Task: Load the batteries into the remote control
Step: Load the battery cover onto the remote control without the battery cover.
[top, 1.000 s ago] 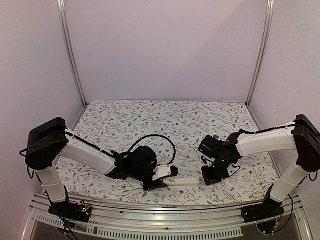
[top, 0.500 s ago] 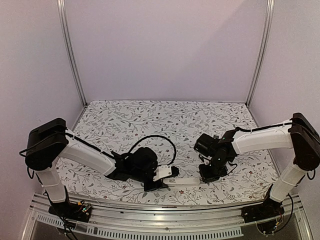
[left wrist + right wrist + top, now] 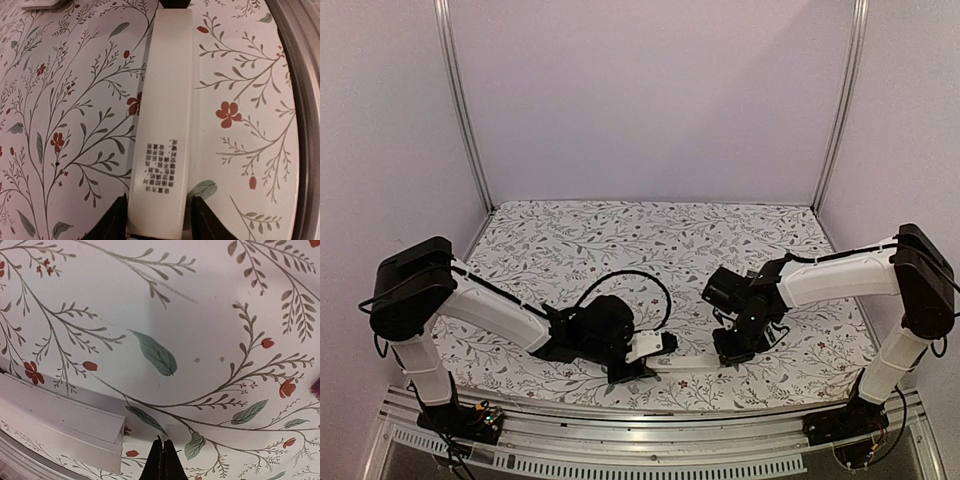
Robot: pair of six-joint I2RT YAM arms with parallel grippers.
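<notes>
Floral tablecloth (image 3: 620,240) covers the table. Left gripper (image 3: 157,222) is clamped on one end of the white remote control (image 3: 165,100), a finger on each long side. Right gripper (image 3: 162,457) is pinched together and empty, just off the remote's other end. It has slid leftward since a second ago.

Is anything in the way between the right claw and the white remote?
No, nothing visible. The shut right gripper is just beside the end of the white remote, with only bare flowered tablecloth between them.
</notes>
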